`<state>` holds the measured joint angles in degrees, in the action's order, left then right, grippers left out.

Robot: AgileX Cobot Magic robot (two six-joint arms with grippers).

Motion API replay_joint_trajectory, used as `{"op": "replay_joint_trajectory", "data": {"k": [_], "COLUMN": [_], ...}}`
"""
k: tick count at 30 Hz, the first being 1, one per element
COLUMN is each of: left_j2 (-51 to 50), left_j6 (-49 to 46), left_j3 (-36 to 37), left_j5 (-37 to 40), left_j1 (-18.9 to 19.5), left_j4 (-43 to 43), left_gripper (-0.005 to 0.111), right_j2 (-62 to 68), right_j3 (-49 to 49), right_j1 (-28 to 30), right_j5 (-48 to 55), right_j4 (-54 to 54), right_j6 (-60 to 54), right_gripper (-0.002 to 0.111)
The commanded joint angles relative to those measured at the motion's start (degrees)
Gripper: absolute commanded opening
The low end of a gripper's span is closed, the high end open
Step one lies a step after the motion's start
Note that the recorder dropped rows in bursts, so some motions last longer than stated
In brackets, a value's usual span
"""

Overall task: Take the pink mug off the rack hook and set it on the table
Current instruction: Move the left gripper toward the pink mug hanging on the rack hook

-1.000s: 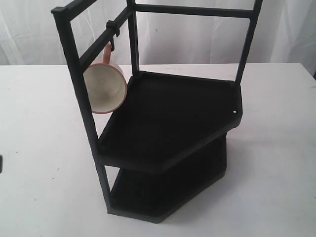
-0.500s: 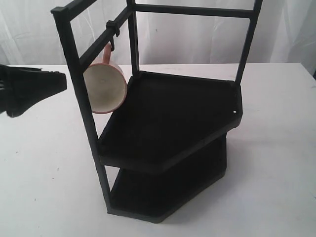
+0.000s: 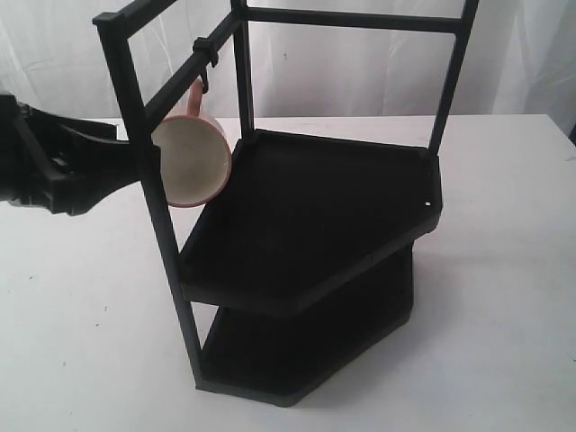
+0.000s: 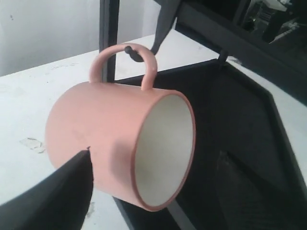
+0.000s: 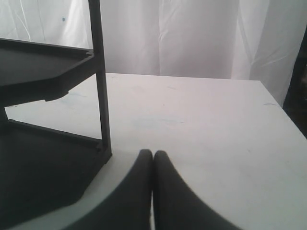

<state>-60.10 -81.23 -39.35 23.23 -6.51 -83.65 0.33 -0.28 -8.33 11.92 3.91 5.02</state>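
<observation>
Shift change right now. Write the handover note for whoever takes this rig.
Left gripper: jaws look open, beside the pink mug, not gripping it.
Right gripper: jaws shut, empty, over the table beside the rack.
Mug hangs by its handle on the rack hook.
Done: left gripper is at the mug, nothing more.
Left: grip the mug, lift it off the hook, set it on the table.

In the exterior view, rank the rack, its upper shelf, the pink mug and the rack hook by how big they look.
1. rack, which fills most of the view
2. upper shelf
3. pink mug
4. rack hook, clearly the smallest

No two look alike in size.
</observation>
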Motion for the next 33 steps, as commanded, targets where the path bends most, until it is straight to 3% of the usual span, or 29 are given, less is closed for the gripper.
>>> {"op": "replay_joint_trajectory", "data": {"k": [1,7,12,21,28,33], "left_j2": [0.0,-0.7,-4.1,-8.0,-9.2,-9.2], "left_j6": [-3.8,-6.0,-6.0,-6.1,-6.2,-5.7], "left_j3": [-0.4,-0.5,-2.7,-4.7,-4.7,-4.7], "left_j5": [-8.7,-16.5,-18.1,-24.3,-29.1,-29.0], "left_j1": [-4.7,-9.9,-12.3,-12.6,-12.6,-12.6], "left_j4": [-1.0,-1.1,-1.1,1.0,2.0,2.0], "left_gripper": [0.074,0.074,0.074,0.073,0.063,0.063], "right_j2": [-0.3,-0.3,-0.3,-0.3,-0.3,-0.3], "right_j3": [0.3,0.3,0.3,0.3,0.3,0.3], "right_j1": [0.3,0.3,0.3,0.3,0.3,0.3], "right_j5": [-0.3,-0.3,-0.3,-0.3,-0.3,-0.3], "right_j4": [0.4,0.4,0.4,0.4,0.4,0.5], "right_j6": [-0.2,-0.2,-0.2,-0.2,-0.2,-0.2], "right_gripper": [0.000,0.000,0.000,0.000,0.000,0.000]}}
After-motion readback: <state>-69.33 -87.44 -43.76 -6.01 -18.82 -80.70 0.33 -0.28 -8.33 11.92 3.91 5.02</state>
